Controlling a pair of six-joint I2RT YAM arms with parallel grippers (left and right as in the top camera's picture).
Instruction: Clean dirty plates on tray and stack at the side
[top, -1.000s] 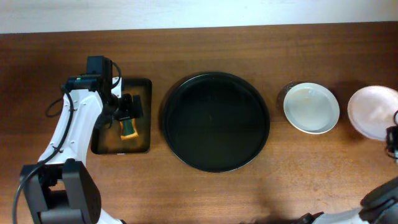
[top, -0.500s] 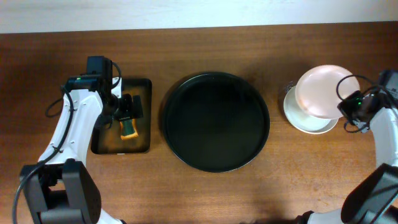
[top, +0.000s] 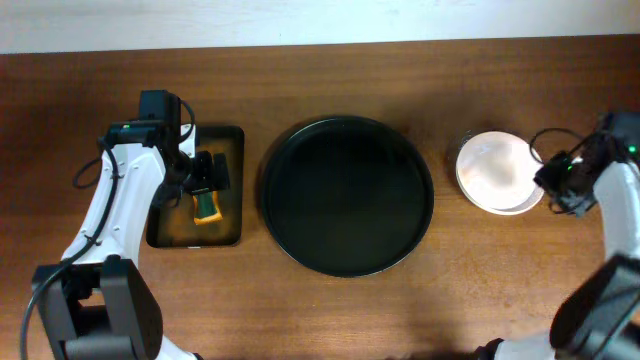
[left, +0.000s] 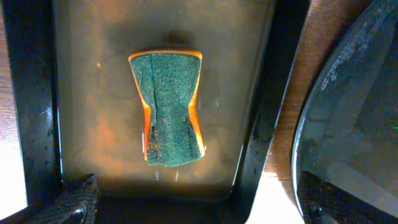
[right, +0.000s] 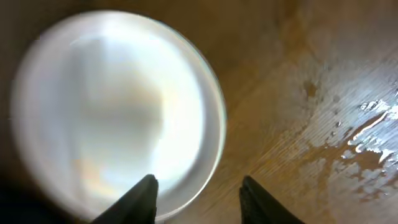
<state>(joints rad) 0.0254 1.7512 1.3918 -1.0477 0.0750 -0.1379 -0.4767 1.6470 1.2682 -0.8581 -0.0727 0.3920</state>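
Two plates are stacked right of the round black tray (top: 300, 235), a pinkish plate (top: 492, 167) lying on a white plate (top: 505, 205). The top plate fills the left of the right wrist view (right: 112, 112). My right gripper (top: 556, 177) is open at the stack's right rim, its fingers (right: 202, 196) straddling the plate's edge without gripping it. My left gripper (top: 203, 178) hovers open over a green and orange sponge (top: 207, 206) in the small rectangular tray (top: 165, 235). In the left wrist view the sponge (left: 169, 109) lies ahead of the wide-open fingers (left: 199, 208).
The round tray holds no plates. Wet streaks (right: 354, 137) show on the wooden table right of the stack. The small tray's rim (left: 267, 112) lies close to the round tray's edge (left: 348, 81).
My right arm brought the pinkish plate in from the far right, set it on the white plate and opened. The left arm has not moved.
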